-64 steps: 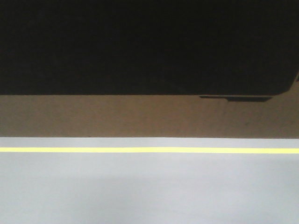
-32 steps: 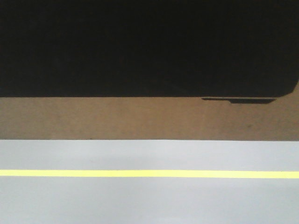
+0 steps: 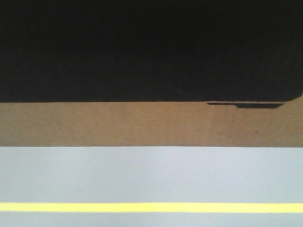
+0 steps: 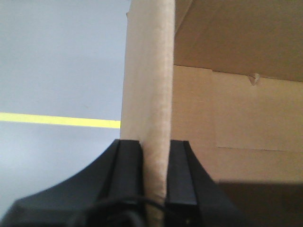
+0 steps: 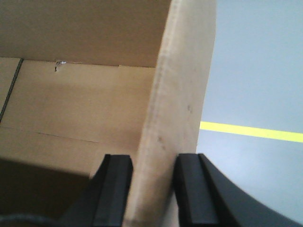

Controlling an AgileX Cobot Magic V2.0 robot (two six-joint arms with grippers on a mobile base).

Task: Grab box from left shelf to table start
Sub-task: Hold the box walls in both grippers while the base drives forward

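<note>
The brown cardboard box point(image 3: 142, 124) fills the upper part of the front view, with its black printed panel point(image 3: 142, 47) above a bare brown strip. My left gripper point(image 4: 155, 146) is shut on the box's left wall point(image 4: 147, 71), one black finger on each side. My right gripper point(image 5: 152, 163) is shut on the box's right wall point(image 5: 180, 94). Both wrist views look into the open box point(image 4: 236, 113) point(image 5: 71, 94). The box hangs above the floor. The left shelf and the table are out of view.
Grey floor point(image 3: 142, 175) lies below the box, with a yellow line point(image 3: 142, 207) running across it. The line also shows in the left wrist view point(image 4: 57, 120) and in the right wrist view point(image 5: 255, 131).
In the front view the yellow line has slid down the frame and more grey floor shows under the box. The box's lower edge has dropped slightly. Both grips hold.
</note>
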